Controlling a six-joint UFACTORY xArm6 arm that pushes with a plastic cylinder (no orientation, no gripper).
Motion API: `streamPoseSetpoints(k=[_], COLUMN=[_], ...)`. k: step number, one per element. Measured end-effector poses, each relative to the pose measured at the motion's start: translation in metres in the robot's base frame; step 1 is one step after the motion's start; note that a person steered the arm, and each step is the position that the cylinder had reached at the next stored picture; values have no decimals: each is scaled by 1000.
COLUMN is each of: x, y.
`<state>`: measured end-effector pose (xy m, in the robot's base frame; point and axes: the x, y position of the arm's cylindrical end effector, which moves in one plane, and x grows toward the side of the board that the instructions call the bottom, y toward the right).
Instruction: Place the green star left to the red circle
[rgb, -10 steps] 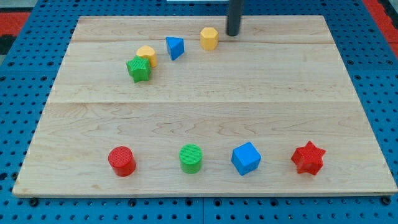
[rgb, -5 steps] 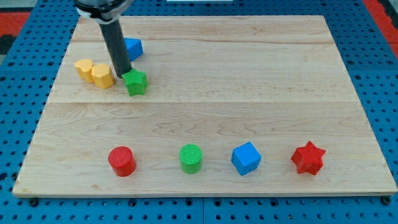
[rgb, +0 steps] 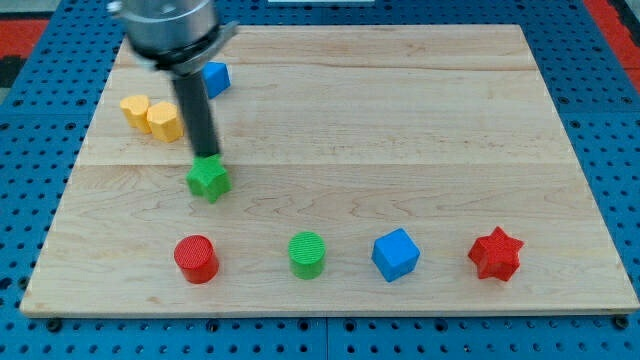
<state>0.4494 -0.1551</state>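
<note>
The green star (rgb: 208, 179) lies on the wooden board (rgb: 400, 130), left of centre. My tip (rgb: 206, 156) touches the star's upper edge, on the side toward the view's top. The red circle (rgb: 196, 258) stands near the board's bottom edge, below the star and slightly to its left. The rod leans up to the arm at the view's top left.
Two yellow blocks (rgb: 152, 115) sit side by side at the upper left, and a blue block (rgb: 214, 78) sits right of them, partly behind the rod. Along the bottom stand a green circle (rgb: 307, 254), a blue cube (rgb: 395, 254) and a red star (rgb: 496, 253).
My tip has moved from the top of the board to the upper left and pushed the green star toward the view's bottom. The yellow blocks and the blue block have shifted left.
</note>
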Motion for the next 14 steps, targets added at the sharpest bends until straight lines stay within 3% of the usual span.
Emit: streamPoseSetpoints(k=[2, 3, 4, 5, 7, 10, 11, 12, 14], x=[-6, 34, 35, 9, 68, 31, 72, 86, 86], y=[50, 26, -4, -8, -14, -61, -50, -47, -41])
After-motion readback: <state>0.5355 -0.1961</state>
